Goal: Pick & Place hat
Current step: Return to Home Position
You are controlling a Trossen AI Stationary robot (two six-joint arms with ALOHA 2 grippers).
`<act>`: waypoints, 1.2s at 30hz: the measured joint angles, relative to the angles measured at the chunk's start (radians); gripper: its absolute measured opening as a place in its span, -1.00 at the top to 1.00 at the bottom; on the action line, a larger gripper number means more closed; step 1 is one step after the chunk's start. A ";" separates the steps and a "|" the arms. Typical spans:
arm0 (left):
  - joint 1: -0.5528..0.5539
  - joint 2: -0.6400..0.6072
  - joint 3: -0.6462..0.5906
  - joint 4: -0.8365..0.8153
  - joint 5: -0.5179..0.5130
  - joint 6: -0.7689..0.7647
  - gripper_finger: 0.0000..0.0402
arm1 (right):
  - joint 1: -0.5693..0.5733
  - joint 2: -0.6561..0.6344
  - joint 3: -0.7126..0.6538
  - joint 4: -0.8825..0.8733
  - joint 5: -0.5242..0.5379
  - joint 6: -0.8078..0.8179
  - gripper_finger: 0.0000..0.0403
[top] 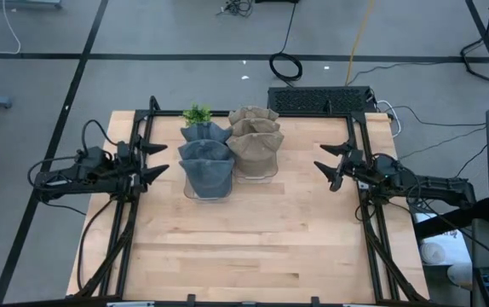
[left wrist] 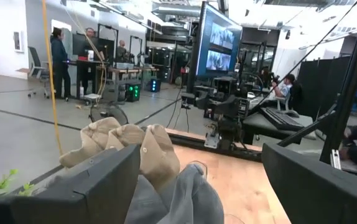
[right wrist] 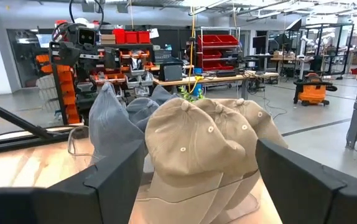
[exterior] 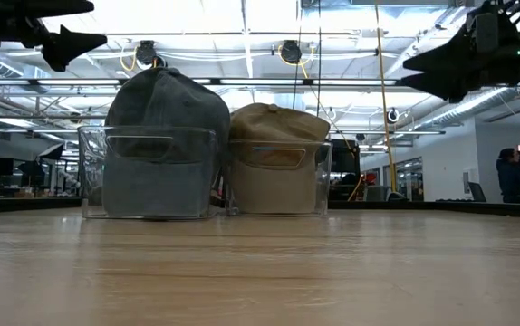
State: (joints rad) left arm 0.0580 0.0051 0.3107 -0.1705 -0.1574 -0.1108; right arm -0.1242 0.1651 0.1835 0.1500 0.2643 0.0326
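High view: sorting looks done to me. The blue caps [top: 206,162] sit stacked in the left transparent bin [top: 195,195] in the upper middle of the frame. The tan caps [top: 255,141] are in the right bin [top: 266,176] just beside it, with a small plant [top: 197,113] right above the blue stack. No cap lies loose on the table [top: 253,247]. The left gripper [top: 161,159] is at middle left and the right gripper [top: 321,159] at middle right, both off to the sides of the bins, spread wide and holding nothing. So I'd call this the return-to-home bit. The next move only needs the arms to pull in without clipping the bins, nothing to grab.

Low view: this one gives you height, which the top-down shot doesn't. Both grippers hang in the upper corners, well above the wood. The blue caps bulge over their bin's rim and the tan pile sits a bit lower. A person [exterior: 511,172] stands at far right, back in the room.

Left wrist view: between its own wide dark fingers [left wrist: 91,180] you see a fold of blue cap with tan caps beyond it, so it points across the bins.

Right wrist view: opposite angle, with tan caps nearest, blue behind them and the plant peeking past. Here you clearly see the button tops on the tan caps.
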 joint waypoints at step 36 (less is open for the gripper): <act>0.000 0.000 -0.297 0.226 -0.086 -0.133 -0.78 | 0.000 -0.093 -0.167 -0.067 0.087 0.117 -0.45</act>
State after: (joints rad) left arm 0.0582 0.0049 0.0133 0.0554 -0.2437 -0.2443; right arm -0.1246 0.0721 0.0162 0.0827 0.3516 0.1495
